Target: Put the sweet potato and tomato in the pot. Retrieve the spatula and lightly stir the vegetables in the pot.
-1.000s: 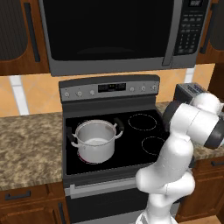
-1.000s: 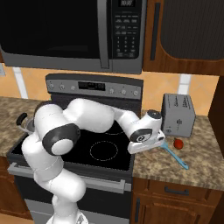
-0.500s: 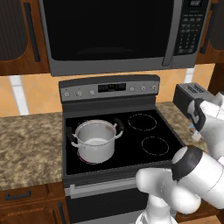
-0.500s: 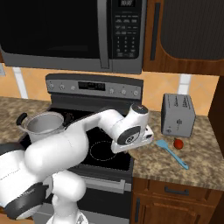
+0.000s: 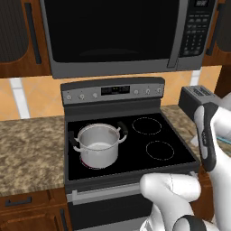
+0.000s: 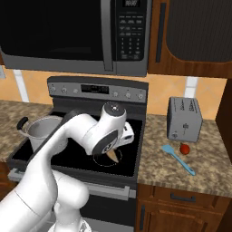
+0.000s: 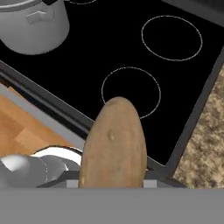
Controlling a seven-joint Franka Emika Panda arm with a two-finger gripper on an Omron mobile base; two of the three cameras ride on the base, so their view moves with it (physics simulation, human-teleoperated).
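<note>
My gripper (image 6: pixel 113 150) is shut on the pale tan sweet potato (image 7: pixel 114 144), which hangs over the front right burner (image 7: pixel 131 91) of the stove. Its tapered tip (image 6: pixel 112 156) pokes out below the hand. The steel pot (image 5: pixel 98 145) with black loop handles stands on the front left burner, apart from the gripper, and it also sits at the hand view's upper left (image 7: pixel 33 24). The small red tomato (image 6: pixel 184 148) lies on the right counter in front of the toaster. Next to it lies the blue-grey spatula (image 6: pixel 179 159).
A silver toaster (image 6: pixel 184 118) stands at the back of the right counter. The microwave (image 6: pixel 90 31) hangs above the stove. Granite counter (image 5: pixel 27 149) runs left of the stove, with wooden cabinets below.
The arm has swung left from the counter by the toaster to above the stove, carrying the sweet potato. Pot, tomato and spatula have stayed put.
</note>
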